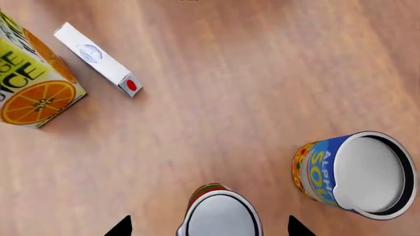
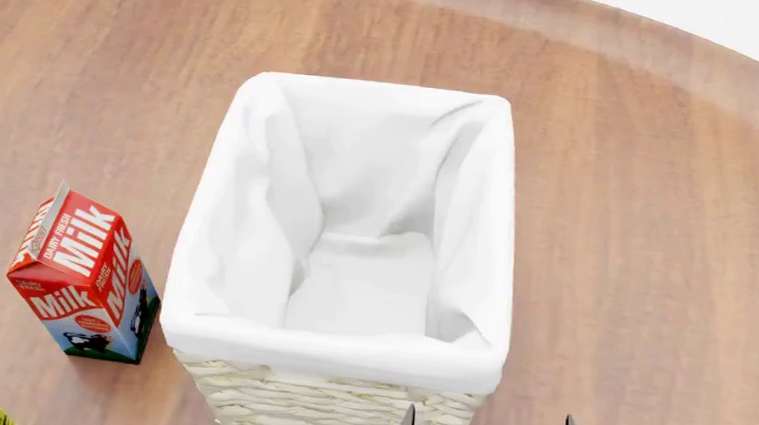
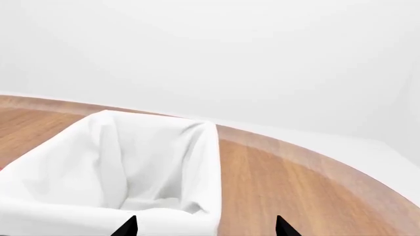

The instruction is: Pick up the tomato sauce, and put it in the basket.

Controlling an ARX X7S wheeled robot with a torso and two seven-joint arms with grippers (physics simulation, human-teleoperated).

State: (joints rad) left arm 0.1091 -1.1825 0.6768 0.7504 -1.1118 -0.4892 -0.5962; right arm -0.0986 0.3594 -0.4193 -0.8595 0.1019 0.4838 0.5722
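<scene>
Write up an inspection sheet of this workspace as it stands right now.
Surface: brown wooden table, curved far edge.
Job's things: red-and-green labelled tin can, the tomato sauce, upright between the left gripper tips; cream wicker basket with white cloth lining holds nothing.
Clutter: blue-and-yellow labelled soup can; orange juice carton; small white box; red milk carton.
Grippers: left open, not closed on the can; right gripper open beside the basket.
Cables: nothing seen.
Surroundings: plain white background.
</scene>
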